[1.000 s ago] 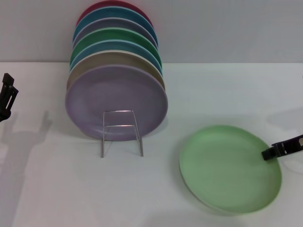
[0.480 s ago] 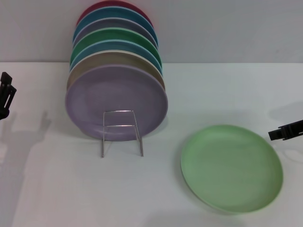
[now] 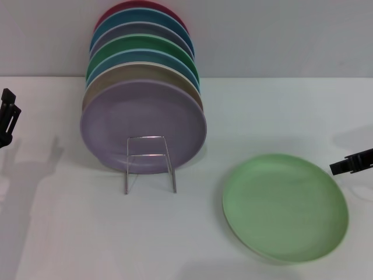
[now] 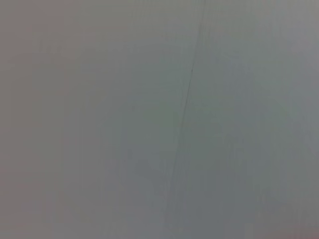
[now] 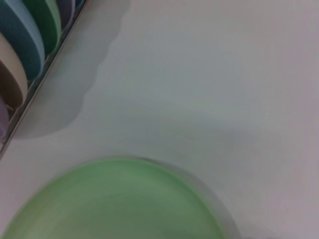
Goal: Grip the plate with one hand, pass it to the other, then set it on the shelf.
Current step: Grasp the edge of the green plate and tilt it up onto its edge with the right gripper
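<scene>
The light-green plate (image 3: 284, 207) lies flat on the white table at the right front. It also fills the lower part of the right wrist view (image 5: 114, 204). My right gripper (image 3: 352, 163) hovers just past the plate's far right rim, apart from it, and only a dark finger tip shows at the picture's edge. The silver wire shelf (image 3: 149, 164) stands left of the plate, its rectangular loop in front of a lilac plate (image 3: 143, 125). My left gripper (image 3: 8, 116) hangs at the far left edge, away from everything.
A row of upright plates (image 3: 140, 58) in several colours stands behind the lilac one, reaching back to the grey wall; their edges show in the right wrist view (image 5: 27, 45). The left wrist view shows only a plain grey surface.
The right gripper has drawn back from the plate's right rim, up and to the right. The plate has settled flat. The left arm has not moved.
</scene>
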Robot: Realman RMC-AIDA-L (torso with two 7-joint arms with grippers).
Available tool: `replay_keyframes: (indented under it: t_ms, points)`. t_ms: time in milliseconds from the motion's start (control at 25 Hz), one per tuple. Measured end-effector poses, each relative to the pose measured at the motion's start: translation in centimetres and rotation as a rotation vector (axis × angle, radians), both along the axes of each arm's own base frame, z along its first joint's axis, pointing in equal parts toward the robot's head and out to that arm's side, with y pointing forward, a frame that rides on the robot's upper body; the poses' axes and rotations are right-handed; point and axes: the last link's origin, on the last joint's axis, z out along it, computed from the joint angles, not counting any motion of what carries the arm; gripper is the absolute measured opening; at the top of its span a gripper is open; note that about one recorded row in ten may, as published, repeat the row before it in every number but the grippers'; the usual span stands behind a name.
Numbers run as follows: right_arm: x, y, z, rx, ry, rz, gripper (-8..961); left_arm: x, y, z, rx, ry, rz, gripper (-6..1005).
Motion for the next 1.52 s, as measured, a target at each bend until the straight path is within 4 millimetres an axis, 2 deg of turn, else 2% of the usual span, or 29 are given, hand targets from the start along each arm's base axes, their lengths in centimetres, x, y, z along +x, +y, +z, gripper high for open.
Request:
replay_keyframes:
  t_ms: [200, 680, 1320, 1520]
  points:
    - [0.0, -0.2, 0.0, -0.016, 0.000, -0.012, 299, 0.0, 0.0, 0.0, 0.002, -0.001, -0.002, 859]
    - [0.7, -0.3, -0.9, -0.035, 0.003, -0.044, 422, -0.1, -0.1, 0.1, 0.004, 0.003, -0.001, 860]
    - [1.5, -0.2, -1.7, -0.041, 0.005, -0.061, 397, -0.4, -0.3, 0.2, 0.005, 0.007, 0.007, 859]
    - [1.7, -0.2, -2.0, -0.051, -0.009, -0.068, 318, -0.4, -0.3, 0.2, 0.005, 0.007, 0.007, 859]
